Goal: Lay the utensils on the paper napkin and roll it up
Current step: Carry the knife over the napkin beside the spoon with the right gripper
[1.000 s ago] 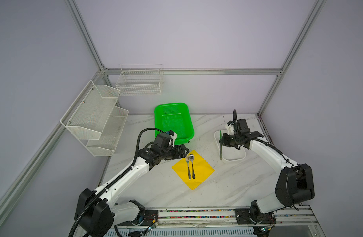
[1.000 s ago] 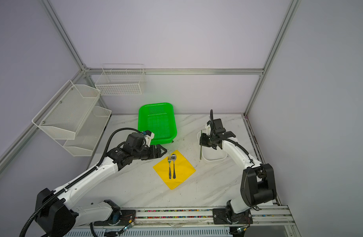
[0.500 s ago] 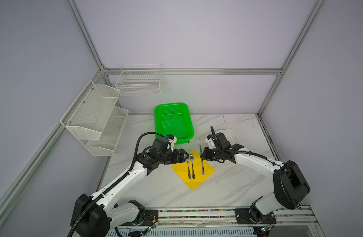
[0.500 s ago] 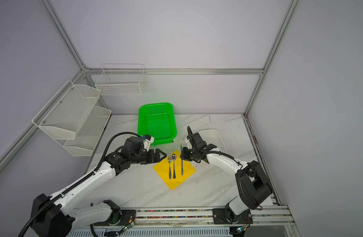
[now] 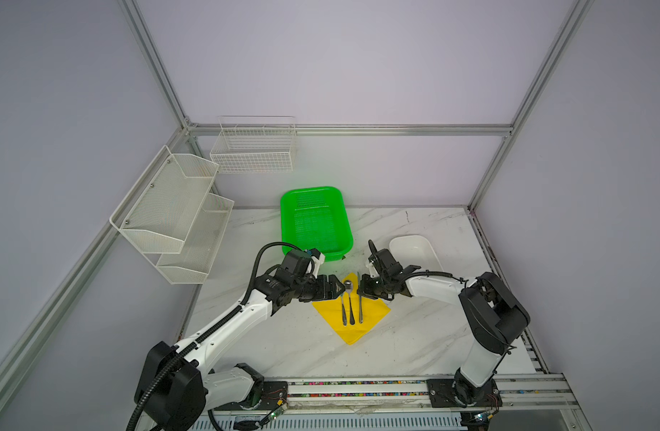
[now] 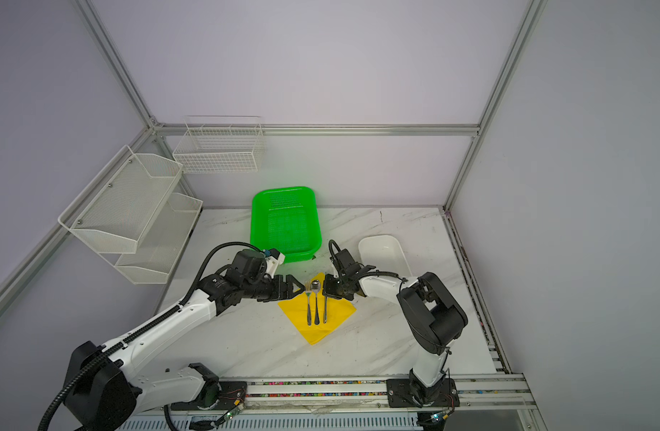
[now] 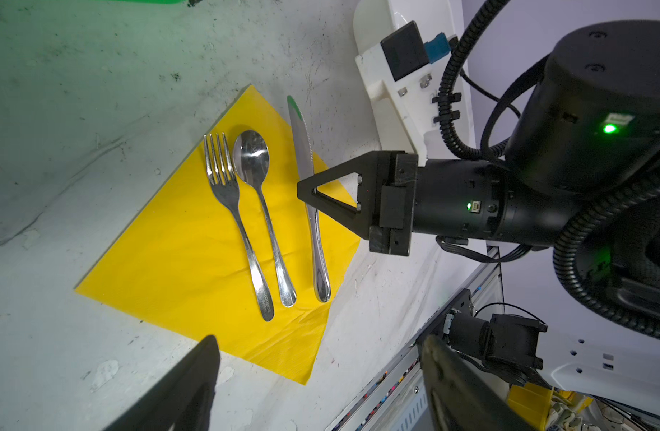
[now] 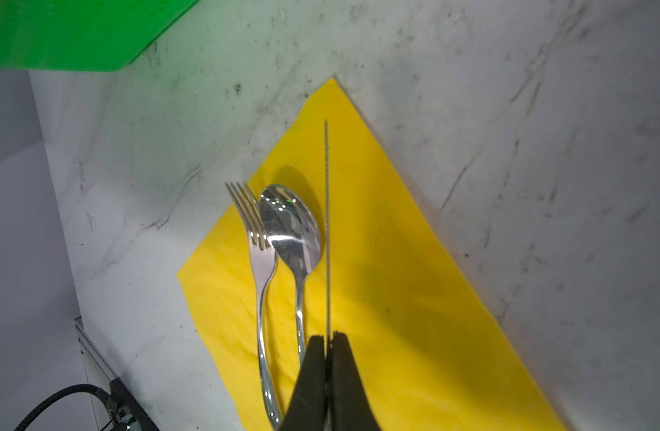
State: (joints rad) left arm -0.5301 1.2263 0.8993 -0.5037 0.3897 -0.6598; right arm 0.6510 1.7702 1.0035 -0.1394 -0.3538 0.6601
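Resting on the paper napkin (image 7: 179, 261): fork (image 7: 233, 209) and spoon (image 7: 263, 201). Right gripper (image 7: 301, 191) pinches the knife (image 7: 318, 257) edge-on above it, unreleased. Left gripper (image 5: 342, 289) gapes empty. Rolling outstanding.

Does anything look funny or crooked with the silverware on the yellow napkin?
Yes. The knife isn't lying flat: the right claw pinches it, tipped up on its thin edge beside the spoon. The fork also pokes its tines just past the edge of the napkin.
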